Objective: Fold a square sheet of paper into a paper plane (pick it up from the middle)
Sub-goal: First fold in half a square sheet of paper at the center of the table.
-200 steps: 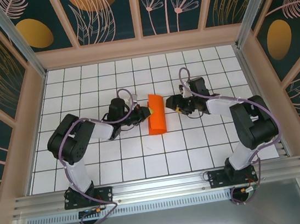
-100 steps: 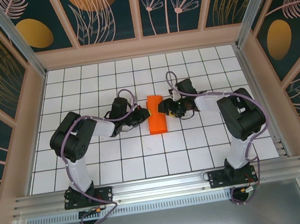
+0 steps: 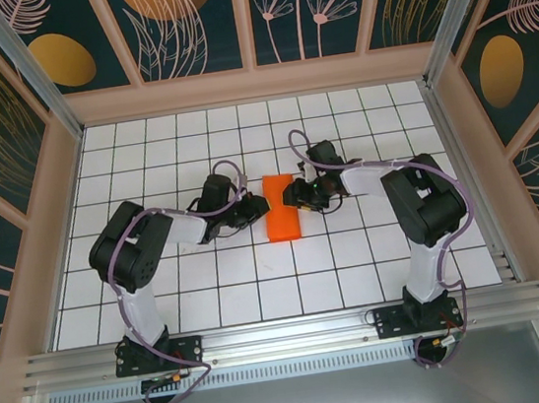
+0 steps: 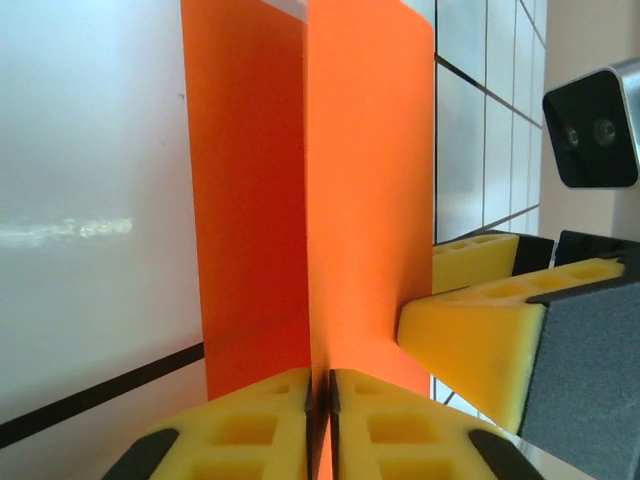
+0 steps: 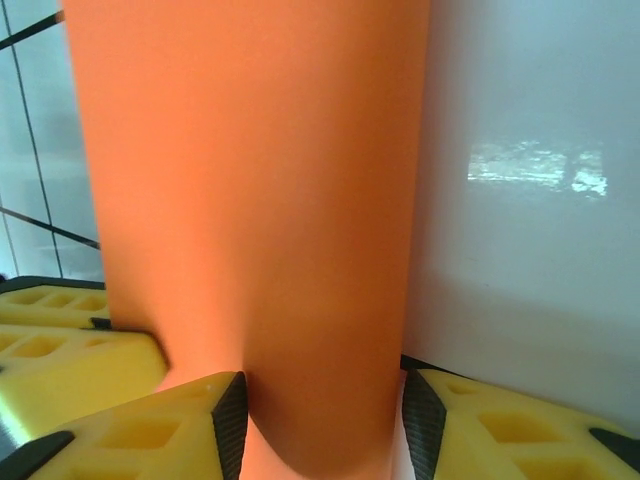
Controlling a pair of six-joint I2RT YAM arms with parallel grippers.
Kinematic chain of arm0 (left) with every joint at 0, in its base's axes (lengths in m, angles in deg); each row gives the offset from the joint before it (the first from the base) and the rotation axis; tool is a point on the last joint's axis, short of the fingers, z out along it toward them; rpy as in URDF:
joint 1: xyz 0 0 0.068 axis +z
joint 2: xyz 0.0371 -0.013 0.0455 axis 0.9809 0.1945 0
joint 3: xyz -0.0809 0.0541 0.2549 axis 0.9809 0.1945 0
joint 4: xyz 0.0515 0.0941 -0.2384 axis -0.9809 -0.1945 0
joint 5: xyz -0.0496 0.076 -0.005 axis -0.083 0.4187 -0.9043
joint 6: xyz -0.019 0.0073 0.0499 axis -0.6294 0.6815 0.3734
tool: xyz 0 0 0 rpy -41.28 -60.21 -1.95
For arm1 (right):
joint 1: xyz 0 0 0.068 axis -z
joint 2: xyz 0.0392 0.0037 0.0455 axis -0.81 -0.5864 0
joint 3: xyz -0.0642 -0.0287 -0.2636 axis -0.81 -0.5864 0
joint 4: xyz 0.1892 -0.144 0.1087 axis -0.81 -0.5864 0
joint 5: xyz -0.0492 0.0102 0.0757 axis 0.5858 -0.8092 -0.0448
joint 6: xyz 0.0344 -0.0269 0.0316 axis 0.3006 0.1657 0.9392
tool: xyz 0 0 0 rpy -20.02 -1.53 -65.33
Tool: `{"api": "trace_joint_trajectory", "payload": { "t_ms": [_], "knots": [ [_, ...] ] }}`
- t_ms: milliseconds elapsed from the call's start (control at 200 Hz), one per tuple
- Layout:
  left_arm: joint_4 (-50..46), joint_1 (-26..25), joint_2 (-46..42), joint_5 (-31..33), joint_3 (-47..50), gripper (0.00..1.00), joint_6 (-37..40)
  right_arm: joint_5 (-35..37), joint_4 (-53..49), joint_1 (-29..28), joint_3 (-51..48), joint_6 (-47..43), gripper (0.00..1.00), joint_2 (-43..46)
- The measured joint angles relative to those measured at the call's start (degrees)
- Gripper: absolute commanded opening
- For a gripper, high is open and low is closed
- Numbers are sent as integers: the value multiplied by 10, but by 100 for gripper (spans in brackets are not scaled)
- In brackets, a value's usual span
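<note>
Lying near the middle of the white tiled desk (image 3: pixel 194 311), the square sheet of paper (image 3: pixel 280 208) is showing as a bright orange strip, folded over on itself. Both arms are reaching in low toward it, one from each side. The left tool (image 3: pixel 258 207) is touching the paper's left side, and the right tool (image 3: pixel 296 196) is touching its right side.

In the left wrist view, the left tool's yellow fingers (image 4: pixel 250 430) are sitting almost closed, with only a thin slit between them. The thin edge of the orange paper is going right into that slit, so the left tool is pinching the paper. One yellow finger of the right tool is pressing on the paper from the far side.

In the right wrist view, the right tool's fingers (image 5: pixel 170 420) are standing about half apart. The rounded, folded-over paper is filling the gap between them, and the fingers are still closing around it, so the right tool is not holding the paper yet. The paper is bending in a little beside the finger on the left of that view.
</note>
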Motion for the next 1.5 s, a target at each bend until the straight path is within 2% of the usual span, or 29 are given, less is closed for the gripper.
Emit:
{"api": "trace_joint_trajectory", "payload": {
  "t_ms": [95, 215, 285, 360, 375, 490, 665, 846, 1196, 1361, 1501],
  "knots": [
    [-47, 0, -35, 34, -14, 34, 22, 7, -8, -2, 5, -3, 47, -2],
    [-91, 0, -86, 89, -29, 54, 54, 15, -12, -3, 6, -3, 46, -3],
    [-111, 0, -111, 120, -33, 69, 70, 16, -14, -3, 7, -3, 46, -3],
    [-127, 0, -130, 154, -34, 96, 81, 17, -16, -4, 9, -5, 46, -4],
    [-131, 0, -134, 163, -34, 98, 84, 17, -17, -4, 9, -5, 46, -4],
    [-135, 0, -157, 210, -26, 98, 95, 17, -24, -4, 14, -14, 46, -8],
    [-116, 0, -189, 243, 8, 99, 111, 17, -39, -4, 23, -30, 46, -14],
    [-113, 0, -189, 246, 8, 99, 134, 17, -53, -4, 33, -41, 46, -19],
    [-66, 1, -180, 260, 16, 98, 132, 32, -86, -10, 57, -43, 46, -35],
    [-48, 1, -160, 251, 16, 85, 116, 34, -92, -11, 61, -43, 46, -40],
    [-34, 1, -151, 249, 29, 78, 96, 34, -96, -11, 65, -43, 46, -42]
  ]
}}
